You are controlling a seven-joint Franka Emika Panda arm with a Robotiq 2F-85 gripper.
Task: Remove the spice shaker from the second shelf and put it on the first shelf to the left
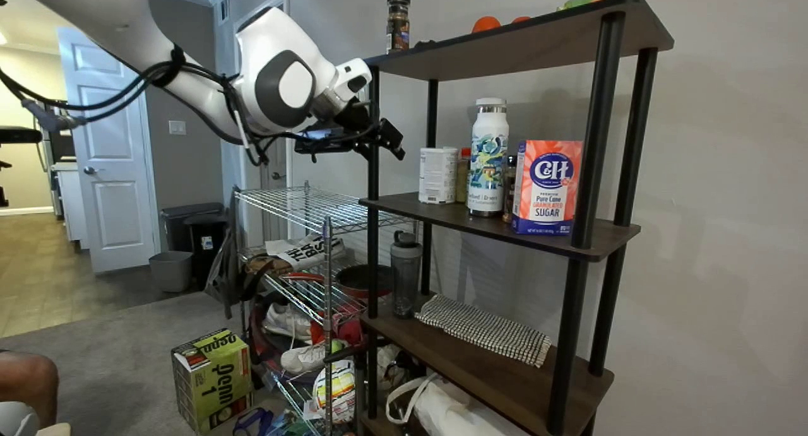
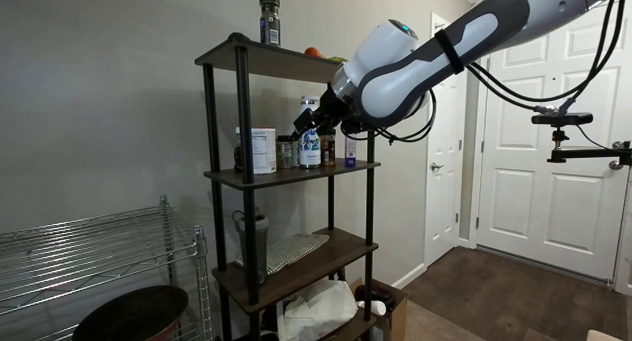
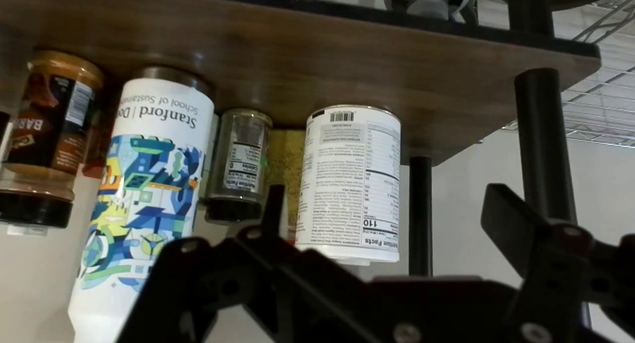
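Fingers apart — second shelf: Stanford bottle, C&H sugar.

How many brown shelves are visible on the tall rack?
4: the first shelf at the top, the second shelf under it, the third shelf with the cloth, the bottom shelf under the bag. Anything lower is out of view.

On first shelf, toward left in both exterior views: spice shaker. On second shelf, left to right in an exterior view: canister, spice jar, water bottle, lower shaker, sugar box. On third shelf: tumbler, left of cloth. Left of tall rack: wire rack.
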